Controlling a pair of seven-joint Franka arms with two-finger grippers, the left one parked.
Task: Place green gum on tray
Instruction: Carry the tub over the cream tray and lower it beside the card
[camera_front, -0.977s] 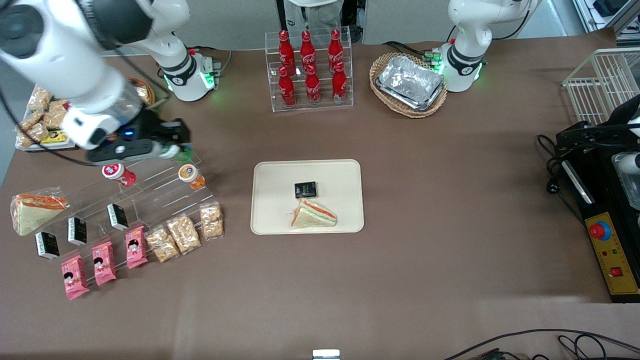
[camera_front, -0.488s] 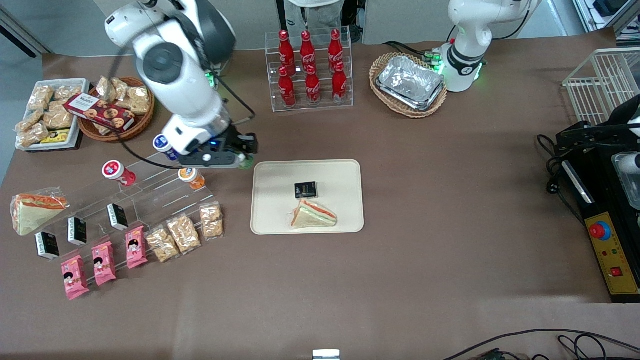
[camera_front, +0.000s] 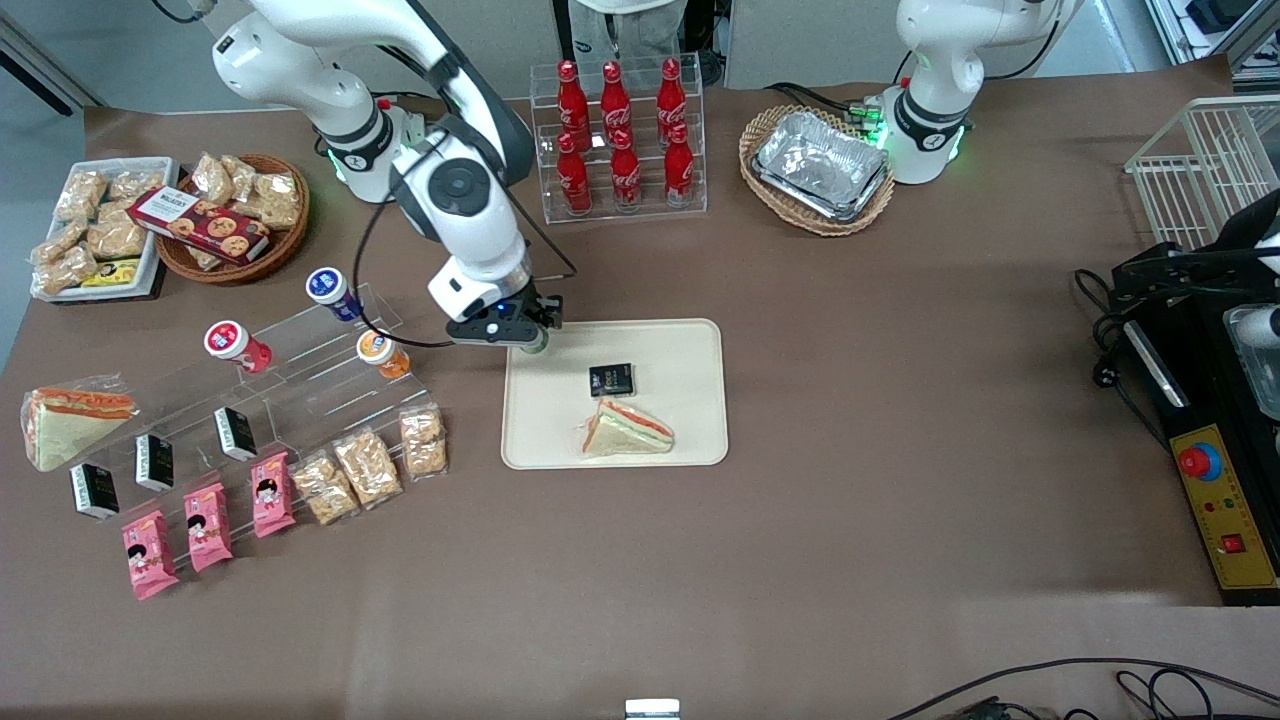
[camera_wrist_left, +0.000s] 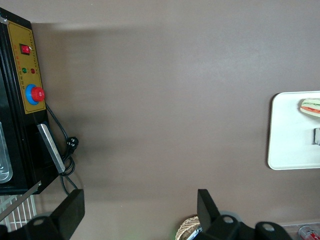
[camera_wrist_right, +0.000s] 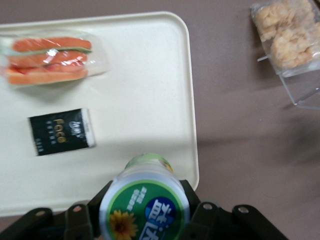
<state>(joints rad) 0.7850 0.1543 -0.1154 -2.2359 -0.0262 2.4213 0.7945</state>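
The gripper (camera_front: 527, 338) hangs over the corner of the tray (camera_front: 690, 345), likely so the bottle comes down on bare plastic, clear of the black packet (camera_front: 611, 379) and the wrapped sandwich (camera_front: 627, 430) lying nearer the camera than the hand. Its fingers are clamped on the green gum (camera_wrist_right: 144, 205), lid up, above the tray's rim.

Overhead front view; wrist views share tray (camera_front: 690, 345)
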